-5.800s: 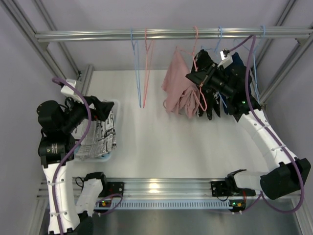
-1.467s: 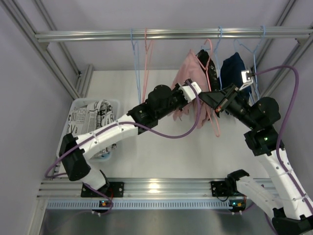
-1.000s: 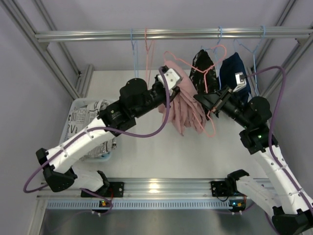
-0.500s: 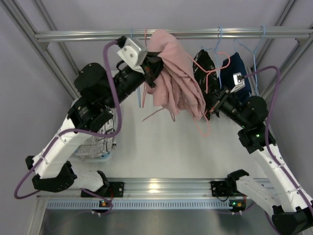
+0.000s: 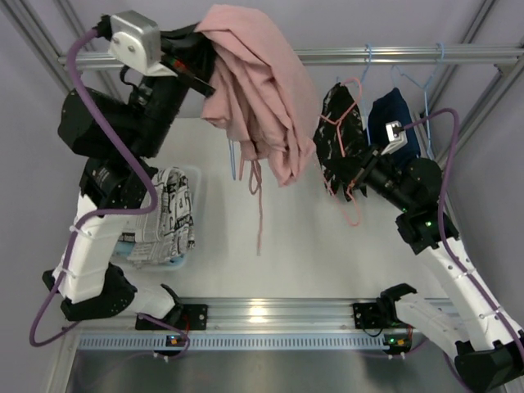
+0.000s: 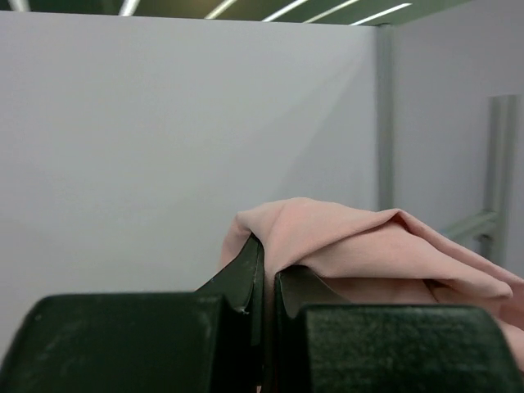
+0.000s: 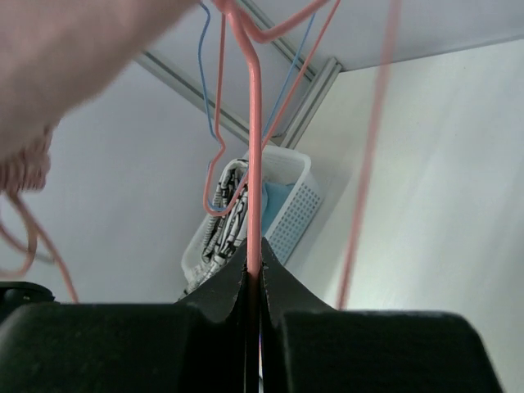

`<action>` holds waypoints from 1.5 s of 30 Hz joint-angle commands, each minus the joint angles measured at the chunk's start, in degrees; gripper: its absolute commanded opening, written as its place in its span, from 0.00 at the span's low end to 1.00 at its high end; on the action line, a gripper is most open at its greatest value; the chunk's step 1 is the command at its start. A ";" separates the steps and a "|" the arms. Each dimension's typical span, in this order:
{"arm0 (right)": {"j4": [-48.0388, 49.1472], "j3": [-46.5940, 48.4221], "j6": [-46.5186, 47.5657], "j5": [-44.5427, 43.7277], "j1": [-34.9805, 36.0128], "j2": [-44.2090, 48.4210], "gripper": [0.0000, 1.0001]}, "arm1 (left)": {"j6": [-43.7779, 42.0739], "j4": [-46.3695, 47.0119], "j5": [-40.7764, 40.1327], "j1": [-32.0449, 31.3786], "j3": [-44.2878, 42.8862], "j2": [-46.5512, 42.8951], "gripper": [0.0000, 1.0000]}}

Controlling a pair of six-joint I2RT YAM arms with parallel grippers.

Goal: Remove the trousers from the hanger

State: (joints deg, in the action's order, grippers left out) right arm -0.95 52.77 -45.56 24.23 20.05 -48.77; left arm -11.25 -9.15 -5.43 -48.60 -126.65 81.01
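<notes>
Pink trousers [image 5: 260,98] | L hand [image 6: 264,264] clamped on them, held high | R hand [image 7: 252,277] pinching pink hanger [image 7: 255,147]

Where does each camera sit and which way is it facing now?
Top external: above and behind, looking down; left claw and right claw show.
Left wrist: on raised left claw, facing a wall; it pinches pink trousers.
Right wrist: on right claw, looking past pink hanger toward basket.
Shared: top and right wrist both see the basket.
</notes>
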 commanded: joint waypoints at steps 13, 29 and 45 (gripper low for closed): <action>1.30 1.98 2.93 1.08 0.86 -1.85 0.00 | -10.71 8.62 -13.72 32.33 23.58 -29.22 0.00; -2.30 7.25 5.83 1.35 1.22 -5.98 0.00 | -28.57 5.80 -30.51 39.19 67.14 -56.49 0.00; 0.16 6.03 5.04 1.61 1.74 -7.57 0.00 | -23.12 11.17 -31.92 39.19 76.63 -46.12 0.00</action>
State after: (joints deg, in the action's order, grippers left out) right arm -3.38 57.21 -41.12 25.36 20.88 -57.34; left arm -35.86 -2.55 -35.77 -9.74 -52.34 35.14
